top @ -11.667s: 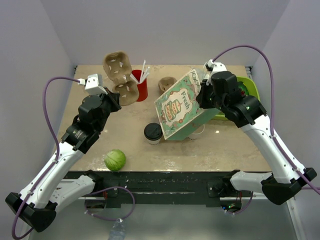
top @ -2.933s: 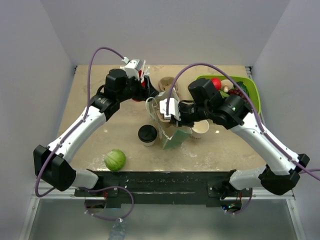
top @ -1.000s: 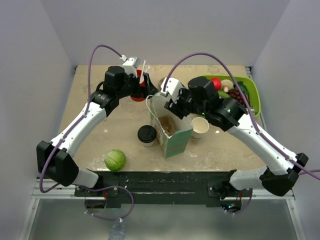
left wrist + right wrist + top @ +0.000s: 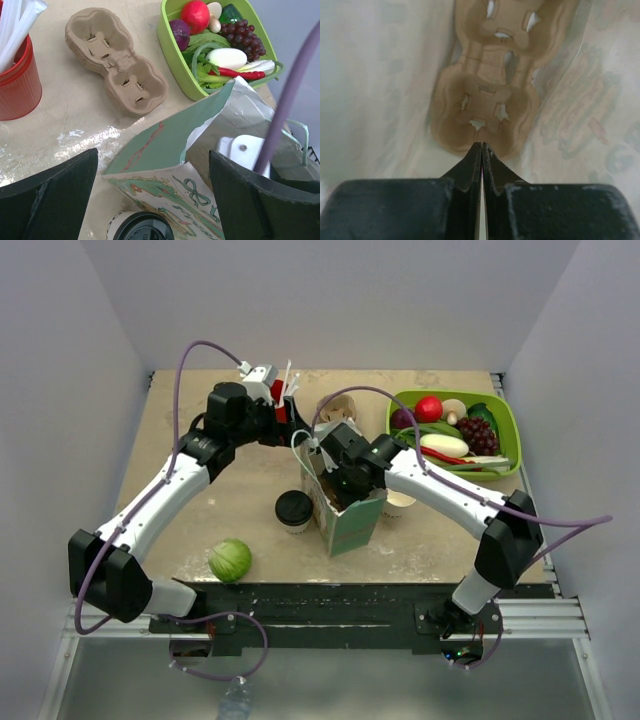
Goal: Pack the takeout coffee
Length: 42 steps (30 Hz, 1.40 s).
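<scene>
One carrier (image 4: pixel 485 105) seemingly in bag (image 4: pixel 352 522) (right wrist clearest); coffee (image 4: pixel 293 507) outside.

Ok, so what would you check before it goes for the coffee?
1. Bag upright, mouth open: ok.
2. Carrier down inside the bag: ok.
3. Coffee upright and lidded, beside the bag: ok.
4. Right gripper clear of the bag: not ok; it is shut and reaching down inside.
5. Left gripper open and empty: ok.
6. Carrier lying level enough to take the coffee: cannot tell.
</scene>
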Each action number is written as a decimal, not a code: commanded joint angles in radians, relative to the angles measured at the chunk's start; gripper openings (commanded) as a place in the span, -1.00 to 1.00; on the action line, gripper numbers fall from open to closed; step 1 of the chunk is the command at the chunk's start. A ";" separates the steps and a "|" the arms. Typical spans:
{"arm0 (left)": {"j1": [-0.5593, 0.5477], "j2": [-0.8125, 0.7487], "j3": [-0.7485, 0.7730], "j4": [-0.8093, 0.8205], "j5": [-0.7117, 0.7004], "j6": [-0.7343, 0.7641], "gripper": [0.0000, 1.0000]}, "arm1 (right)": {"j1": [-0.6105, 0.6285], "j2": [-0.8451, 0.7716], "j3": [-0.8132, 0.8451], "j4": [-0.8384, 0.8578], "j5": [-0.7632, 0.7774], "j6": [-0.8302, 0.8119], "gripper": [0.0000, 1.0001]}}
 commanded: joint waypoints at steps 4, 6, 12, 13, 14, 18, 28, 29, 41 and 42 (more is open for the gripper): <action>0.004 -0.035 0.004 0.037 0.012 -0.004 0.90 | -0.003 0.071 -0.045 0.067 0.055 0.034 -0.92; 0.004 -0.036 0.004 0.034 0.010 -0.004 0.90 | -0.003 0.081 -0.063 0.088 0.053 0.034 -0.92; 0.004 -0.042 0.004 0.029 -0.007 -0.004 0.90 | -0.003 0.107 -0.102 0.107 0.070 0.037 -0.90; 0.004 -0.044 0.005 0.029 -0.005 -0.004 0.90 | -0.003 0.110 -0.105 0.110 0.073 0.036 -0.90; 0.004 -0.044 0.005 0.028 -0.005 -0.002 0.90 | -0.003 0.115 -0.109 0.110 0.094 0.036 -0.90; 0.004 -0.045 0.005 0.031 -0.002 -0.001 0.90 | -0.003 0.080 -0.051 0.078 0.133 0.028 -0.89; -0.004 -0.052 -0.016 0.035 0.012 0.001 0.89 | -0.001 0.006 0.047 -0.013 0.070 0.086 -0.71; -0.007 -0.052 -0.016 0.035 0.010 0.001 0.89 | -0.001 0.003 0.056 -0.028 0.061 0.091 -0.73; -0.013 -0.024 -0.018 0.023 -0.008 -0.002 0.84 | -0.001 0.005 -0.022 -0.078 -0.117 0.048 -0.89; -0.013 -0.025 -0.018 0.023 -0.008 -0.002 0.84 | -0.001 0.011 -0.046 -0.068 -0.116 0.046 -0.89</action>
